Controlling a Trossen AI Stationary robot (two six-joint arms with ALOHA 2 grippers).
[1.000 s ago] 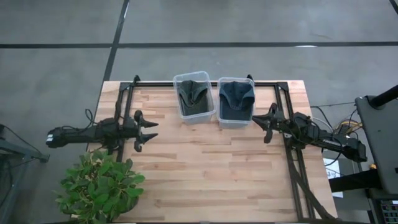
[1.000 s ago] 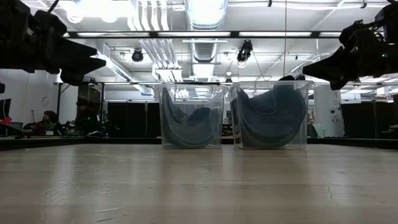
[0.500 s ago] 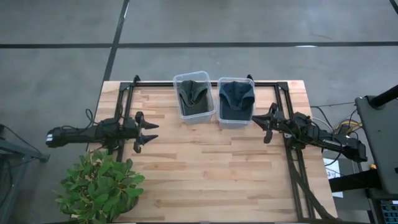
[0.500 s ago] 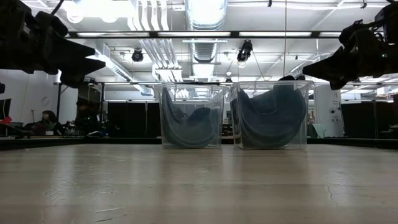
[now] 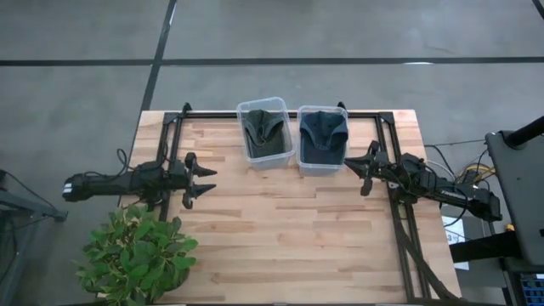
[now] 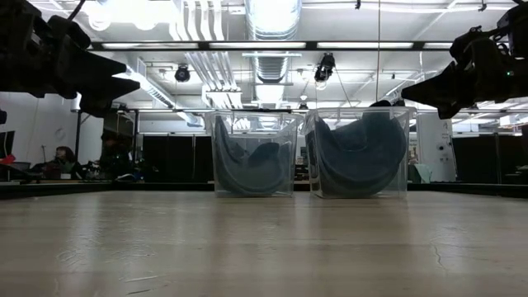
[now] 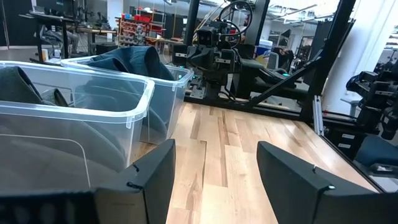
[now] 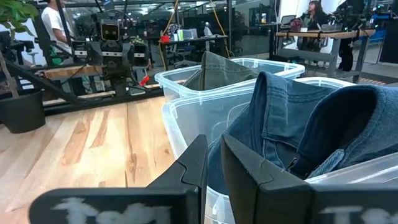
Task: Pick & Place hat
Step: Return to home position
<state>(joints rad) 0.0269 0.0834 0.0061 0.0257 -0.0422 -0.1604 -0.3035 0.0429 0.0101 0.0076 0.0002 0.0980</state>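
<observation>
Wooden table (image 5: 280, 242): carries two clear bins side by side at its far middle. Left bin (image 5: 263, 101): holds the gray cap (image 5: 265, 127), crumpled into a heap; cannot tell whether more than one lies there. Right bin (image 5: 323, 108): sits just beside the left one, holds the dark blue cap (image 5: 323, 129), bunched up and rising a little above the rim. Left gripper (image 5: 204, 178): hangs above the left part of the table, well apart from the bins, points right across the boards; fingers (image 7: 155, 174) spread wide, released, grasping nothing. Right gripper (image 5: 357, 167): hovers over the right part of the table, near the right bin's near right corner, points left; fingers (image 8: 194, 163) drawn almost together with only a thin slit between them, clenched on nothing. Potted plant (image 5: 136, 255): stands at the near left corner, close to the left arm. Person (image 8: 55, 28): stands in the room beyond the table, seen from the right wrist.
</observation>
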